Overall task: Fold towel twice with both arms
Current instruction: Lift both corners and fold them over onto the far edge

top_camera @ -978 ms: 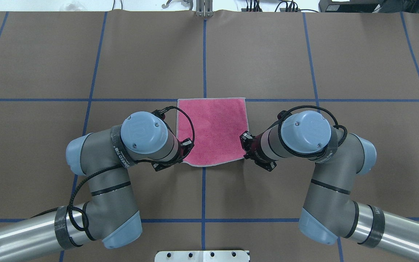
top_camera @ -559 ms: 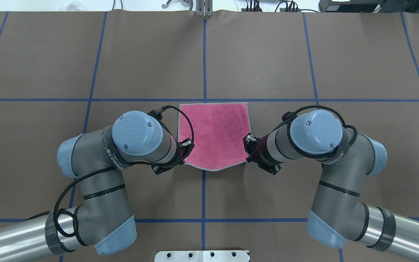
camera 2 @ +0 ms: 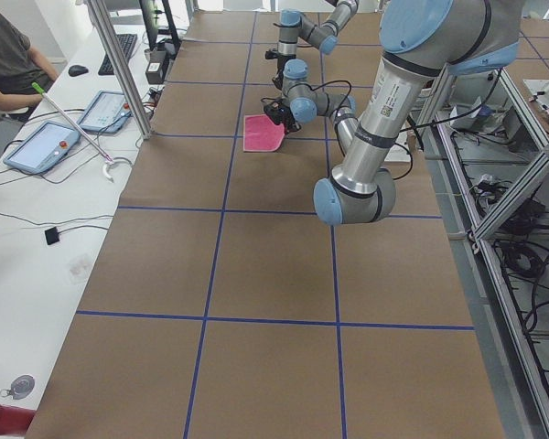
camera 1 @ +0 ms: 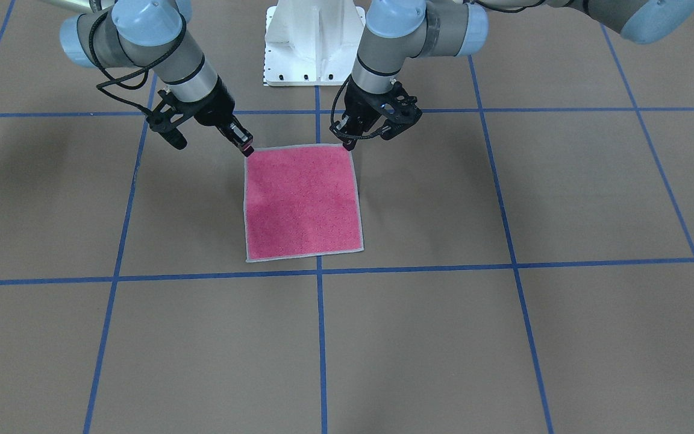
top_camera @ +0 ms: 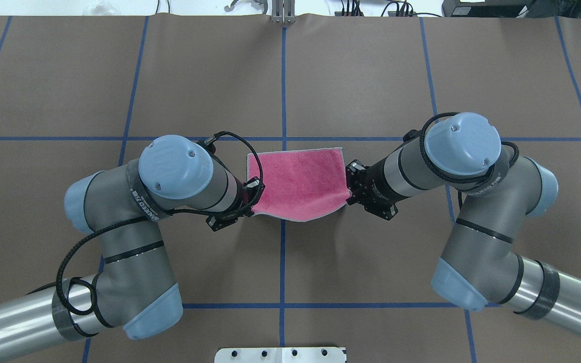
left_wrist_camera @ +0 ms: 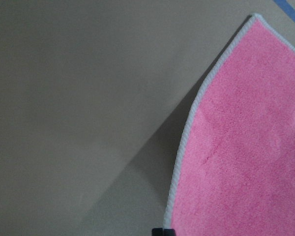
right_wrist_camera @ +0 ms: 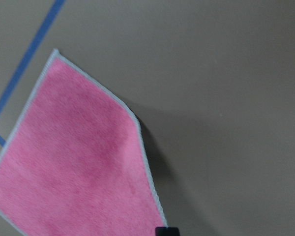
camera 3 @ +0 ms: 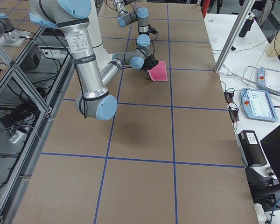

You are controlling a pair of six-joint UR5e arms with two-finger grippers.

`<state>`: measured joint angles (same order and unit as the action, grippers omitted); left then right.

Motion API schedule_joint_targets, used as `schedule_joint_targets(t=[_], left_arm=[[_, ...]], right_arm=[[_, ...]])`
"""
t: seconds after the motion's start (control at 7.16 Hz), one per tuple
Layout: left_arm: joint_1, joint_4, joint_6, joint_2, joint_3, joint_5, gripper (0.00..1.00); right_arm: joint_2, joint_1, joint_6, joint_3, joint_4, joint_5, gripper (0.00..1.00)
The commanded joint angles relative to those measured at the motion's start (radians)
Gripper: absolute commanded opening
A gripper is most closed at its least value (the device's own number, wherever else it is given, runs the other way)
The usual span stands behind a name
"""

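Observation:
The towel [top_camera: 295,182] lies pink face up at the table's middle, its far edge on the table by a blue tape line. Its near edge is lifted and sags between my grippers. My left gripper [top_camera: 251,201] is shut on the near left corner. My right gripper [top_camera: 349,194] is shut on the near right corner. In the front-facing view the towel [camera 1: 302,202] hangs from the left gripper [camera 1: 350,144] and the right gripper [camera 1: 248,149]. The wrist views show the pink cloth [left_wrist_camera: 246,147] [right_wrist_camera: 78,167] with its pale stitched edge. The grey face is hidden.
The white bolted pedestal [camera 1: 314,42] stands at the robot's side of the table [top_camera: 421,75], which is brown with blue tape lines. A side bench with tablets [camera 2: 41,146] and a seated operator [camera 2: 5,55] runs along the far edge.
Both grippers have risen, carrying the towel's near edge up. The pink area seen from above has grown shorter.

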<state>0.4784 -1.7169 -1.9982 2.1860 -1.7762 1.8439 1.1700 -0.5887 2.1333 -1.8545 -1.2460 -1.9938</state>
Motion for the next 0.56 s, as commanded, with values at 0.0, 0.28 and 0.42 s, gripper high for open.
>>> schedule_joint_targets(t=[0.0,0.28,0.42], left_arm=[[0.067,-0.045,0.002,0.043,0.091,0.0,0.0],[0.094,-0.102,0.002,0.073,0.187,0.0,0.0],[0.104,-0.162,0.002,0.077,0.236,0.0,0.0]], right_arm=[[-0.105,-0.057,-0.009,0.133,0.007,-0.011,0.0],[-0.15,-0.081,-0.03,0.208,0.008,-0.011,0.0],[-0.164,-0.085,-0.042,0.239,0.01,-0.011,0.0]])
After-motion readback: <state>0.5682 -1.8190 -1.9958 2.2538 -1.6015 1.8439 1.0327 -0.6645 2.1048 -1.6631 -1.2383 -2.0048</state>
